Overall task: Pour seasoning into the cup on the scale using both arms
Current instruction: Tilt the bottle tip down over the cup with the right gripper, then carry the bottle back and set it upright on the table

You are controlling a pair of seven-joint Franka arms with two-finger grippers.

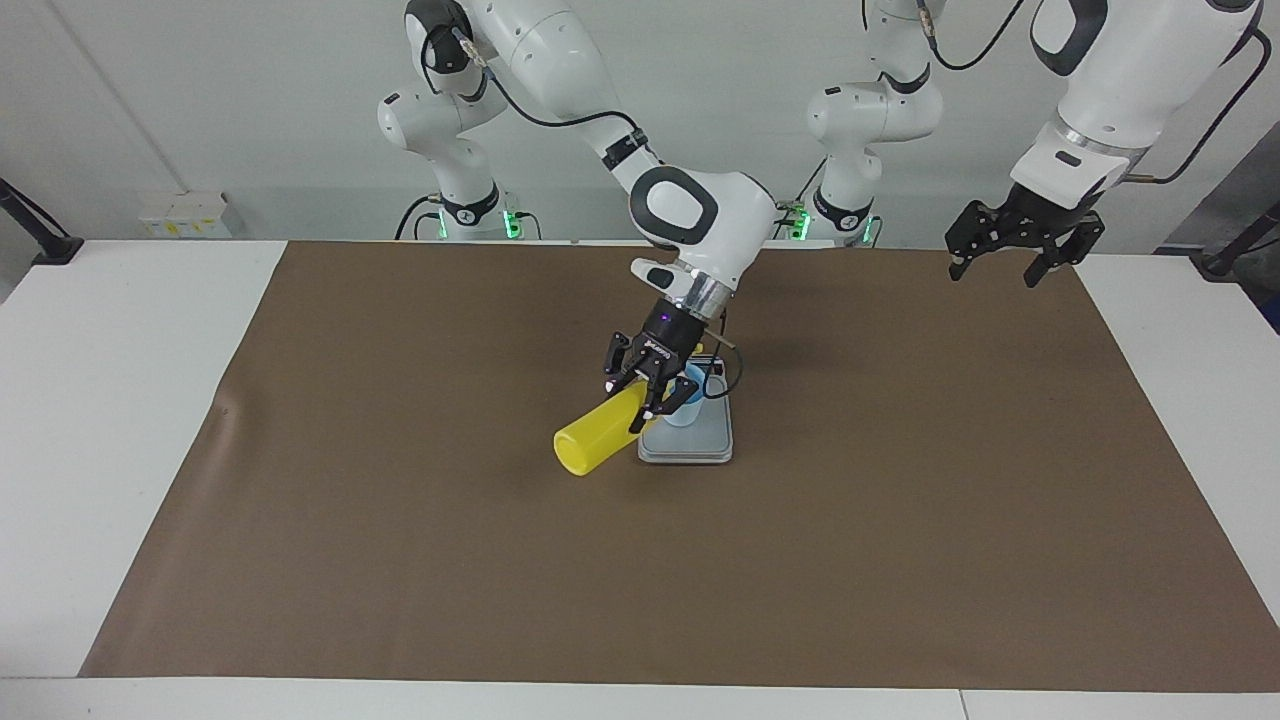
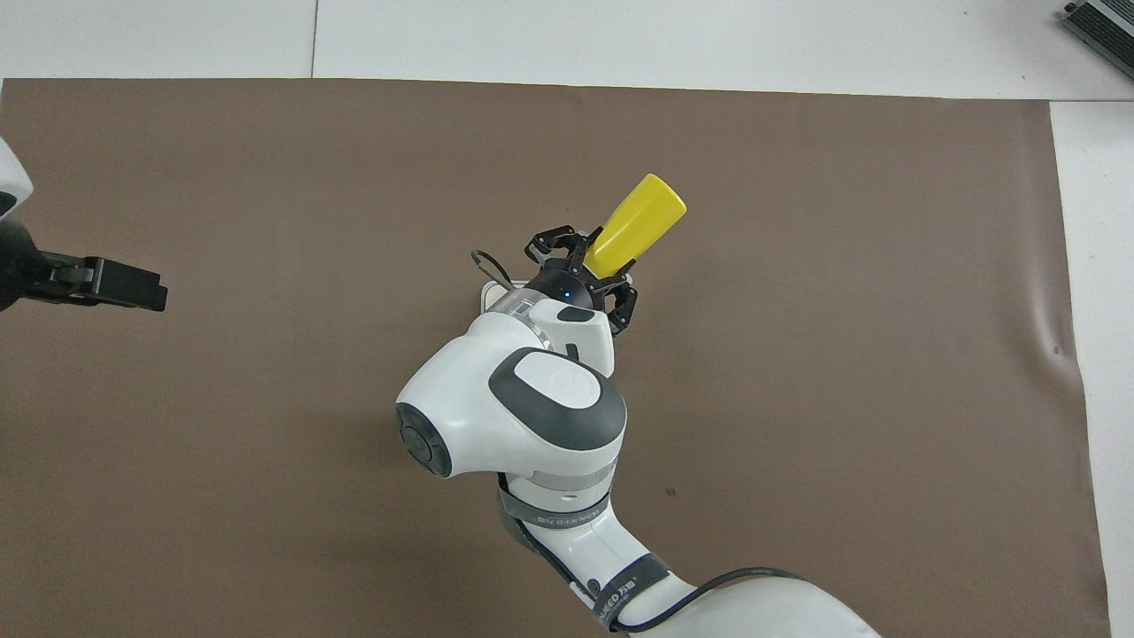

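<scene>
My right gripper (image 1: 648,396) is shut on the yellow seasoning bottle (image 1: 596,434), which is tipped nearly flat with its base pointing away from the robots. Its nozzle end points at the light blue cup (image 1: 686,408) standing on the silver-grey scale (image 1: 700,446) at mid table. From overhead the seasoning bottle (image 2: 638,221) sticks out past the right gripper (image 2: 580,276), and the right arm hides the cup and all but a corner of the scale (image 2: 487,292). My left gripper (image 1: 1010,256) waits open in the air over the mat's edge at the left arm's end, also visible as the left gripper (image 2: 111,283).
A brown mat (image 1: 400,520) covers most of the white table (image 1: 120,420). A black cable loops beside the scale on the robots' side. A grey device (image 2: 1103,22) lies at the table's corner farthest from the robots.
</scene>
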